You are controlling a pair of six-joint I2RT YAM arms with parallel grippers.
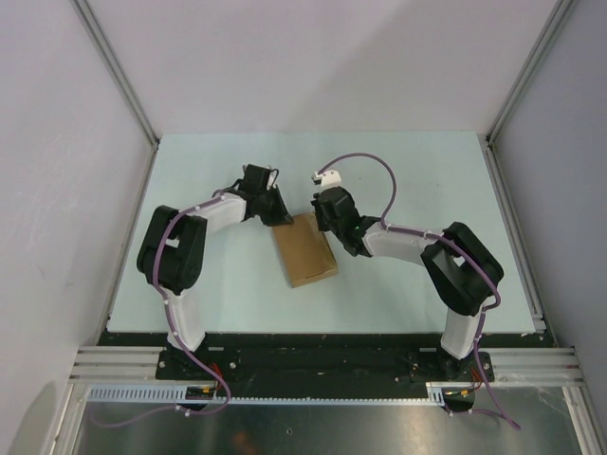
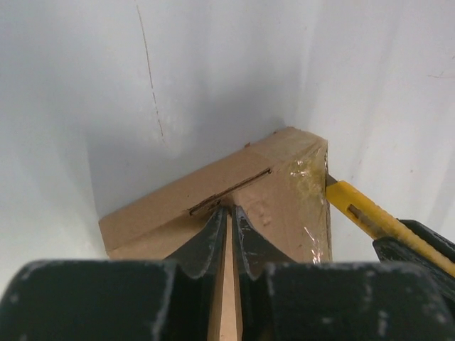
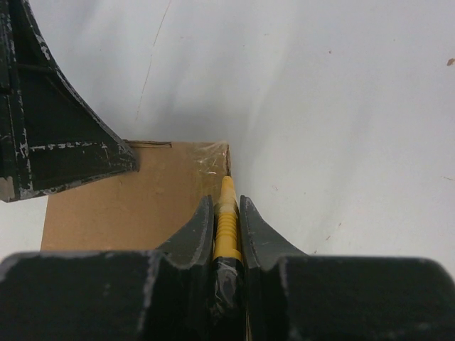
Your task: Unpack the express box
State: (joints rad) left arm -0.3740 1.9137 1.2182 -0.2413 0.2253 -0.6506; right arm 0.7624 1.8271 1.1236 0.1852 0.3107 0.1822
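Note:
The express box [image 1: 305, 256], plain brown cardboard, lies flat mid-table between both arms. My left gripper [image 1: 281, 220] is at its far left corner. In the left wrist view its jaws [image 2: 229, 209] are almost together, tips at a slit in the box top [image 2: 284, 192]; cardboard shows through the thin gap, and I cannot tell if anything is pinched. My right gripper [image 1: 327, 220] is shut on a yellow utility knife [image 3: 227, 220]. The knife tip sits at the taped far right corner of the box [image 3: 121, 206]. The knife [image 2: 362, 213] also shows beside that corner.
White walls with aluminium posts [image 1: 119, 76] enclose the pale green table [image 1: 427, 171]. A white plug on a purple cable [image 1: 328, 175] sticks up behind the right wrist. The left finger [image 3: 57, 142] shows at the top left of the right wrist view.

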